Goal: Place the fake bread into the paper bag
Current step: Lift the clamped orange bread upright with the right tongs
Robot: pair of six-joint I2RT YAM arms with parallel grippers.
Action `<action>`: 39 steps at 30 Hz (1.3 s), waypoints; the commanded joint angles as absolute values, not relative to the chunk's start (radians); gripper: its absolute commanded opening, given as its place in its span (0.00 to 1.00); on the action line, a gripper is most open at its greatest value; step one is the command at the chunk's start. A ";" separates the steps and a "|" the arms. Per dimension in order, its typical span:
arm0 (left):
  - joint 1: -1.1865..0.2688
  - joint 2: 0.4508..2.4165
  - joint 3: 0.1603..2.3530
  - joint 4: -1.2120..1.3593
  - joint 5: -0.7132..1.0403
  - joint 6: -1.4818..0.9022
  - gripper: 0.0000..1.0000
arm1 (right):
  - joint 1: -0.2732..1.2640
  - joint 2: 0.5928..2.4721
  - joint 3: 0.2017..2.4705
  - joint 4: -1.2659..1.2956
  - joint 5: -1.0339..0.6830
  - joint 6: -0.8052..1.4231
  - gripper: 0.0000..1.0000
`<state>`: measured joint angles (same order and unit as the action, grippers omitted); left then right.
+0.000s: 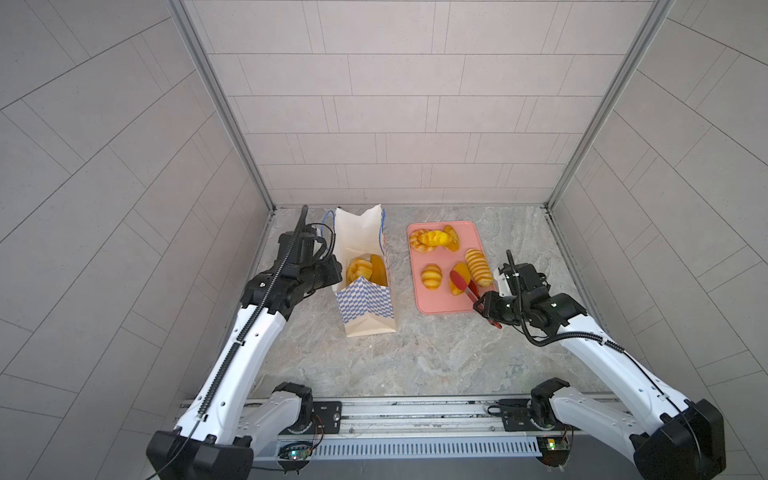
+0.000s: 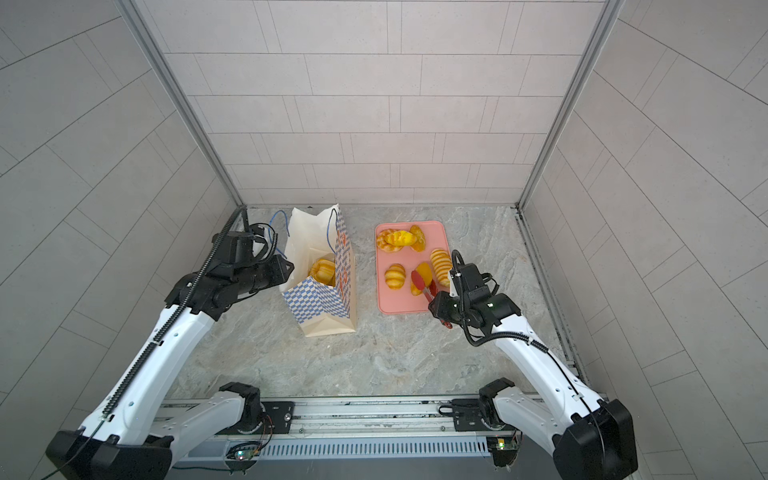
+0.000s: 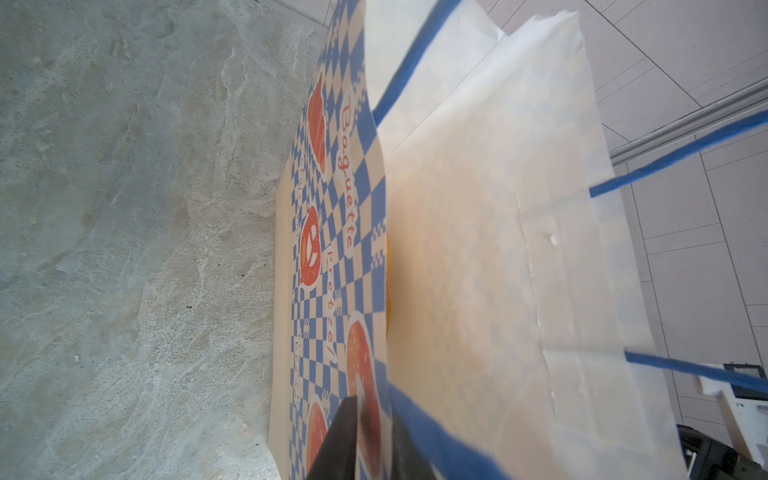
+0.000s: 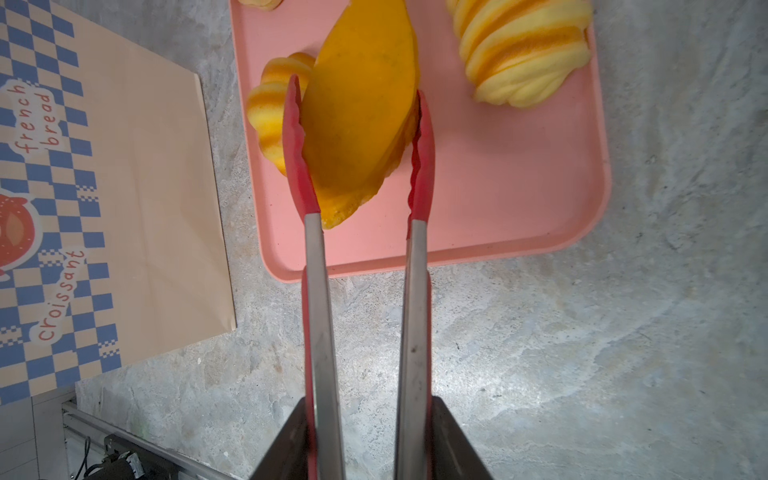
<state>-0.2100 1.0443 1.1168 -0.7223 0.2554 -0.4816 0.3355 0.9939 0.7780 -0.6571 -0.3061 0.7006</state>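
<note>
The paper bag (image 1: 365, 307) (image 2: 320, 303) stands open at centre left, and a striped roll (image 1: 359, 268) and an orange bun (image 1: 379, 268) lie inside it. My left gripper (image 1: 338, 270) (image 3: 376, 409) is shut on the bag's left wall near the rim. My right gripper (image 1: 482, 305) (image 4: 368, 415) is shut on the metal handles of red-tipped tongs (image 1: 467, 286) (image 4: 320, 311). The tong tips clamp an oval orange bun (image 4: 361, 104) (image 1: 459, 278), which is tilted over the pink tray (image 1: 440, 305). I cannot tell whether the bun is off the tray.
On the tray also lie a long striped roll (image 1: 478, 266), a small striped roll (image 1: 431, 276) and a pile of pastries (image 1: 434, 240) at the far end. The bag's blue cord handles (image 3: 673, 158) hang loose. Tiled walls close in the stone table on three sides.
</note>
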 commanded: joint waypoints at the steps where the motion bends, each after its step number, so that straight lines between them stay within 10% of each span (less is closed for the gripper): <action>1: -0.212 1.041 1.138 -0.736 0.238 -0.472 0.24 | 0.331 0.958 0.836 -0.670 -0.283 0.704 0.41; 21: -0.212 1.012 1.194 -0.789 0.227 -0.469 0.36 | 0.331 0.948 1.111 -0.796 -0.193 0.599 0.40; 39: -0.212 1.001 1.207 -0.804 0.226 -0.471 0.14 | 0.360 1.008 1.357 -0.776 -0.211 0.578 0.40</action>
